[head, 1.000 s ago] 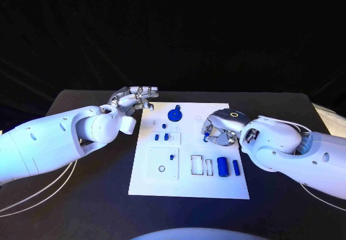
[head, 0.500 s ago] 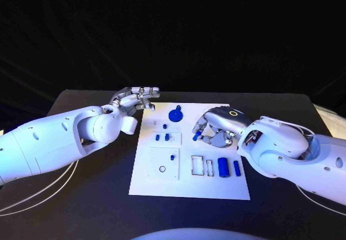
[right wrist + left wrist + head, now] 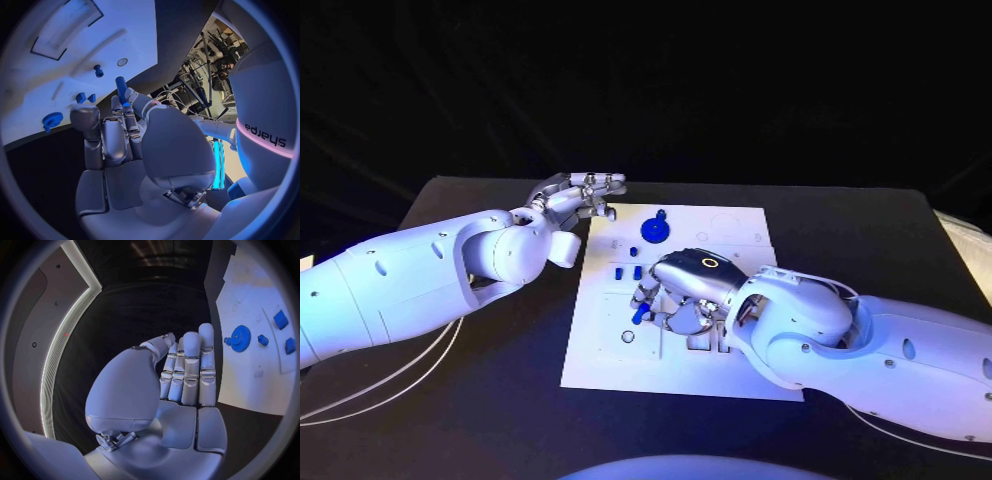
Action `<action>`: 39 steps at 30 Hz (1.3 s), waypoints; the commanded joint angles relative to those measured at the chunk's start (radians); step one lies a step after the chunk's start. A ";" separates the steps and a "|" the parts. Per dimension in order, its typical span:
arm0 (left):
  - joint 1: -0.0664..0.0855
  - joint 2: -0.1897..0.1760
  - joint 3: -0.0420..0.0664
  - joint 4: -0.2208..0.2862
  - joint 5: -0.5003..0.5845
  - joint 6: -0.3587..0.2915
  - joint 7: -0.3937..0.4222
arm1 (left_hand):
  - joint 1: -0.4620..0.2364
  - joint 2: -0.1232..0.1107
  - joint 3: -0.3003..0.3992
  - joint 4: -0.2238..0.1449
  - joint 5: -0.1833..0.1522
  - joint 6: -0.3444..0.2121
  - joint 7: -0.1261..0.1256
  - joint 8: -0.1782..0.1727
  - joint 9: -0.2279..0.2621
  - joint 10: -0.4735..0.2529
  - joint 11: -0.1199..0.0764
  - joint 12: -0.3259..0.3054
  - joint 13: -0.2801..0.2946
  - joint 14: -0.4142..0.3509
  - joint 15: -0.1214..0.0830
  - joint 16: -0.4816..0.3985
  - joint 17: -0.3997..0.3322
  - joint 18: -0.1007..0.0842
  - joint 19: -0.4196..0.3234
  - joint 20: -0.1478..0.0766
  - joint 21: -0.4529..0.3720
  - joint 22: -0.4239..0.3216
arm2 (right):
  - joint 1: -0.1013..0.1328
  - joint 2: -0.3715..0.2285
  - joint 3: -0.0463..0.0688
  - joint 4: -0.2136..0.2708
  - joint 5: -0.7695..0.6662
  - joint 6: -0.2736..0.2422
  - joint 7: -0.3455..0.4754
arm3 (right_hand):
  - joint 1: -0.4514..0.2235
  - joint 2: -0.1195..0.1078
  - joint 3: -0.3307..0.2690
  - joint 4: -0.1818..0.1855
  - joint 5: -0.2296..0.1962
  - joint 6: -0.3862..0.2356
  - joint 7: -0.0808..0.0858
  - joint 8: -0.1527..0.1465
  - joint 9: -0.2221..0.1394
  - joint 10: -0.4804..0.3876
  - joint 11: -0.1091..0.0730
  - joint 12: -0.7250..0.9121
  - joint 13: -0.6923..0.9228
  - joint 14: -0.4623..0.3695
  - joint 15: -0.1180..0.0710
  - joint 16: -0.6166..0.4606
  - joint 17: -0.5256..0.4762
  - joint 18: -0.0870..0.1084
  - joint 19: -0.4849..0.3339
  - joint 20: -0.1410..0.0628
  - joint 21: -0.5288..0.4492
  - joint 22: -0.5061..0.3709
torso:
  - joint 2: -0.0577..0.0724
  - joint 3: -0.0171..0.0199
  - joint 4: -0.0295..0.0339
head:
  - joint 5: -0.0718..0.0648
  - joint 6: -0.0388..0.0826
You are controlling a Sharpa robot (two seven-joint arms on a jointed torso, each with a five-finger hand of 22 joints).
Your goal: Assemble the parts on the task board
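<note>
Peg placement turns on one relation: the right robot hand (image 3: 678, 293) hangs over the middle of the task board (image 3: 737, 222), and the blue peg (image 3: 121, 88) pinched at its fingertips stands with its long axis roughly along the fingers, its free end pointing toward the board's face. In the right wrist view the peg's tip lies close to a small round hole (image 3: 122, 62) in the white plate, with a short blue stud (image 3: 98, 70) standing just beside that hole; whether the peg is square to the hole I cannot tell. The head view shows the same peg (image 3: 640, 314) as a blue sliver under the fingers, above the left-hand square panel of the board. So the right robot hand is clamped on the peg between thumb and fingers, and it is by far the nearer hand to the work. The left robot hand (image 3: 583, 192) sits at the board's far left corner over the bench (image 3: 473, 200), fingers straight and pressed side by side, holding nothing; it does not touch the board's edge. Near it the blue gear (image 3: 240, 337) rests on the board, with two small blue blocks (image 3: 625, 272) between gear and peg. My judgement is that the coming move needs the peg tipped upright over the hole.
</note>
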 commanded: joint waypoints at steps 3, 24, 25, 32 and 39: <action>0.000 0.002 0.001 0.002 0.003 0.019 0.006 | -0.004 0.005 -0.008 0.000 0.000 -0.006 0.001 0.006 -0.001 -0.006 0.001 0.006 0.002 -0.006 0.002 -0.006 -0.002 0.011 -0.005 -0.001 -0.005 -0.001 | -0.027 0.038 -0.003 -0.031 -0.001 0.036 0.042 | 0.014 0.010 0.008 -0.002 0.009 -0.003 0.008 -0.002 0.001 0.024 -0.019 -0.006 0.002 0.040 -0.004 0.006 0.001 -0.008 0.003 -0.001 0.006 0.003 | 0.001 0.0022 -0.0009 | 0.006 -0.001; 0.000 0.002 0.001 0.003 0.003 0.021 0.004 | -0.004 0.005 -0.008 0.000 0.000 -0.006 0.001 0.006 -0.001 -0.006 0.001 0.006 0.002 -0.006 0.002 -0.006 -0.002 0.011 -0.005 -0.001 -0.005 -0.001 | -0.057 0.080 -0.006 -0.086 -0.088 0.039 -0.016 | 0.013 0.010 0.009 -0.003 0.013 -0.004 0.009 -0.003 0.001 0.024 -0.019 -0.008 0.002 0.039 -0.004 0.006 0.000 -0.009 0.004 -0.001 0.009 0.008 | -0.001 0.0016 0.0000 | 0.012 -0.010; 0.000 0.002 0.001 0.003 0.003 0.021 0.004 | -0.004 0.005 -0.008 0.000 0.000 -0.006 0.001 0.006 -0.001 -0.006 0.001 0.006 0.002 -0.006 0.002 -0.006 -0.002 0.011 -0.005 -0.001 -0.005 -0.001 | -0.057 0.078 -0.006 -0.085 -0.092 0.036 -0.019 | 0.013 0.010 0.009 -0.003 0.013 -0.004 0.009 -0.003 0.001 0.024 -0.019 -0.008 0.002 0.039 -0.004 0.006 0.000 -0.009 0.004 -0.001 0.009 0.008 | 0.000 0.0016 0.0000 | 0.013 -0.011; 0.000 0.000 0.001 0.001 0.003 0.022 0.002 | -0.004 0.005 -0.008 0.000 0.000 -0.006 0.001 0.006 -0.001 -0.006 0.001 0.006 0.002 -0.006 0.002 -0.006 -0.002 0.011 -0.005 -0.001 -0.005 -0.001 | -0.057 0.059 -0.005 -0.070 -0.108 0.030 -0.029 | 0.013 0.010 0.009 -0.003 0.014 -0.004 0.009 -0.003 0.001 0.024 -0.019 -0.008 0.002 0.040 -0.004 0.007 0.001 -0.009 0.005 -0.001 0.010 0.009 | 0.000 0.0019 -0.0008 | 0.015 -0.013; 0.000 0.000 0.001 0.001 0.003 0.022 0.001 | -0.004 0.005 -0.008 0.000 0.000 -0.006 0.001 0.006 -0.001 -0.006 0.001 0.006 0.002 -0.006 0.002 -0.006 -0.002 0.011 -0.005 -0.001 -0.005 -0.001 | -0.057 0.071 -0.005 -0.074 -0.111 0.103 -0.040 | 0.008 0.009 0.008 -0.002 0.012 -0.002 0.008 -0.001 0.002 0.026 -0.019 -0.009 0.002 0.040 -0.004 0.007 0.000 -0.009 0.003 -0.001 0.009 0.007 | 0.000 0.0012 -0.0002 | 0.015 -0.014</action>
